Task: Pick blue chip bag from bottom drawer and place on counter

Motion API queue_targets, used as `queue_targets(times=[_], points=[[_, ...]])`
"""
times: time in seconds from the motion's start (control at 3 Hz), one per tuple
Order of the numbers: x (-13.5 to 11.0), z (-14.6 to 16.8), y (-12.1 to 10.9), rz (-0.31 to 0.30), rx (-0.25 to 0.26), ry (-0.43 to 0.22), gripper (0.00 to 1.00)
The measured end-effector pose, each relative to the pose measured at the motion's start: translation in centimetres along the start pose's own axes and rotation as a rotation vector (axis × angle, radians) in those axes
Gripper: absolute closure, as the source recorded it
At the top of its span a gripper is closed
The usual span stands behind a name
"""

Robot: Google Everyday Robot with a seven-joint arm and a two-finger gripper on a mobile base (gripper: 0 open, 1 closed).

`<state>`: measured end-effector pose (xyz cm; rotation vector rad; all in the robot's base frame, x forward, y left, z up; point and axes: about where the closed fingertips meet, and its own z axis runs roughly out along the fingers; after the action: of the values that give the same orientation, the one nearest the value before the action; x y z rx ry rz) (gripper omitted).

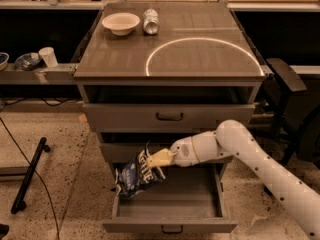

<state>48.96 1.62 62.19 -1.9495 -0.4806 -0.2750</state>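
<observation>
The blue chip bag [137, 172] hangs crumpled from my gripper [159, 158], which is shut on its top edge. The bag is held over the left side of the open bottom drawer [170, 211], lifted off the drawer floor. My white arm reaches in from the lower right. The counter [170, 44], a glossy grey-brown cabinet top with a bright ring reflection, lies above the drawers.
A white bowl [120, 22] and a silver can [150, 21] stand at the counter's back left. Two shut drawers [169, 116] sit above the open one. A pale workbench with cups [35, 64] is at left. A black pole [29, 176] lies on the floor at left.
</observation>
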Motion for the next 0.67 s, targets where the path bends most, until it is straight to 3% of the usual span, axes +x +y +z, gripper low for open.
queue_targets(times=[0.33, 0.67], points=[[3.0, -0.5, -2.8, -0.128, 0.041, 0.029, 1.0], [2.4, -4.2, -7.5, -0.156, 0.093, 0.168, 1.0]])
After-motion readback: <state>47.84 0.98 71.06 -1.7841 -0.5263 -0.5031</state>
